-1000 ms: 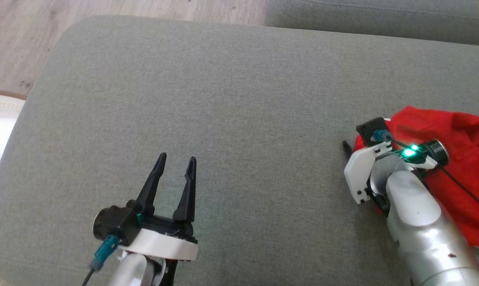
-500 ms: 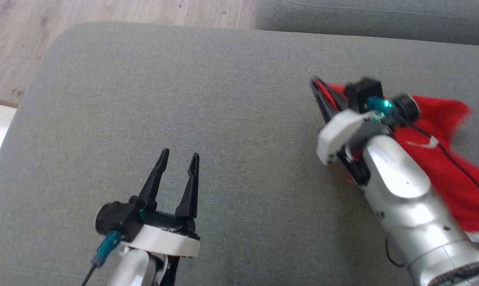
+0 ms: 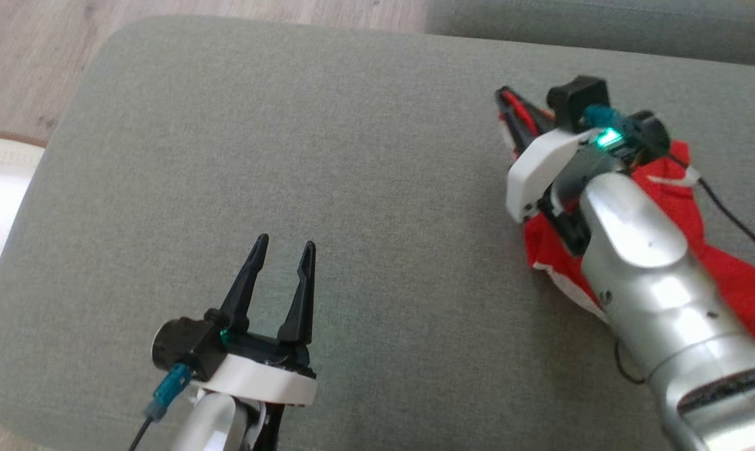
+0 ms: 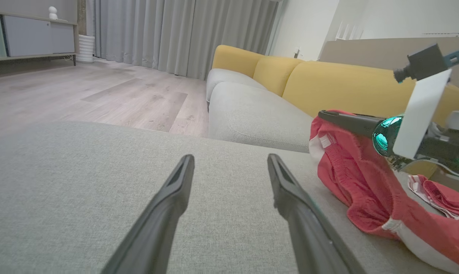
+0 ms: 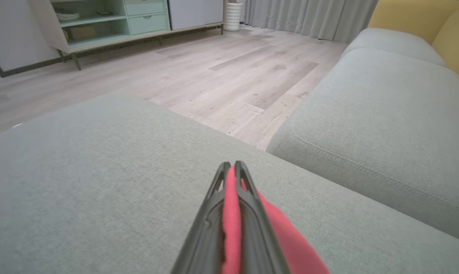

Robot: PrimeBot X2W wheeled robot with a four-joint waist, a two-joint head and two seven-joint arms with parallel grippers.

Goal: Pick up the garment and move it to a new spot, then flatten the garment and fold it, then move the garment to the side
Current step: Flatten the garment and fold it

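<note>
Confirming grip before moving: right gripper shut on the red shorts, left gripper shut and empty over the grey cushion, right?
No: the left wrist view shows the left gripper open, not shut. The rest stands: empty over the grey cushion, right gripper shut on the red shorts.

- The garment (image 3: 744, 291) reads to me as soft red cloth, matt, with a gathered, ribbed band and smooth white trim along its edge.
- The cushion (image 3: 365, 156) is grey woven cloth, fine-grained and matt.
- On the left gripper (image 3: 285, 244) and the right gripper (image 5: 231, 164), the fingers look to me like dark matt plastic.
- The wrist shell (image 3: 537, 166) is smooth white plastic.
- The right forearm (image 3: 647, 263) looks silvery and glossy, with bright highlights on it.
- The floor (image 3: 33, 56) looks like pale wood planks with a low sheen.
- The sofa back (image 4: 340, 83) is yellow cloth, matt.
</note>
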